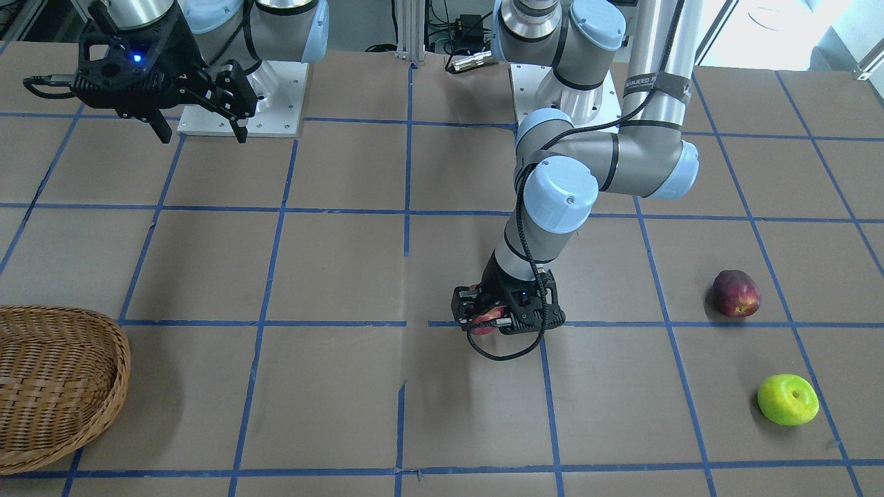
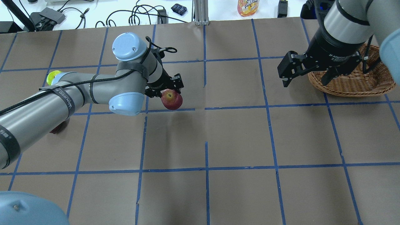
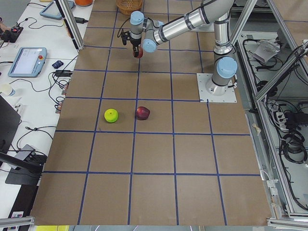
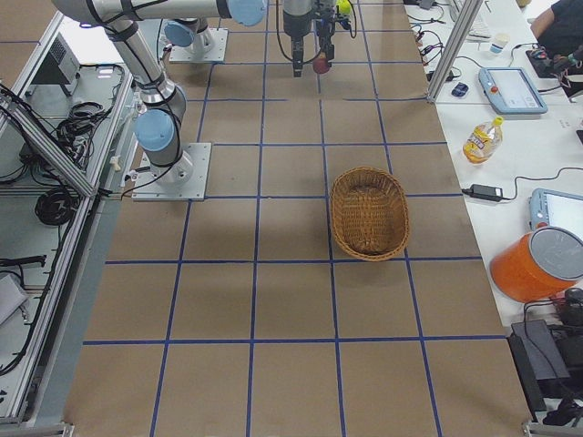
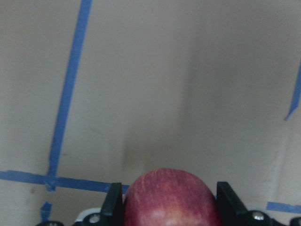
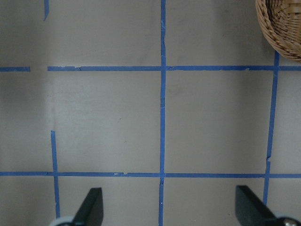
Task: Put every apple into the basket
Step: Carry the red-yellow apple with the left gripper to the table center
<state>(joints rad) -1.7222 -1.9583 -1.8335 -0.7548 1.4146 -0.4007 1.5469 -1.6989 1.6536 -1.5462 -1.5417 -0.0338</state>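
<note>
The left gripper (image 2: 167, 90) is closed on the red apple (image 2: 171, 99). Its two fingers (image 5: 114, 207) press the fruit's opposite sides, a hold across the widest part that should keep a round thing from rolling out. The bench (image 1: 345, 262) lies well below in the wrist view, so I judge the apple is carried clear of the paper rather than resting on it. That arm is stretched toward the middle of the bench, which makes sense because the basket (image 2: 353, 89) sits far over on the other arm's side. I cannot say whether it means to reach all the way or to pass the fruit across. The right gripper (image 2: 305, 82) hangs above the bench just beside the basket, spread wide with nothing in it, well placed to receive. No apple is in the basket yet. The maroon apple (image 1: 736, 293) and the green apple (image 1: 787, 399) sit on the bench near each other, not touching and well apart from the basket, where only the left arm looks able to reach them.
</note>
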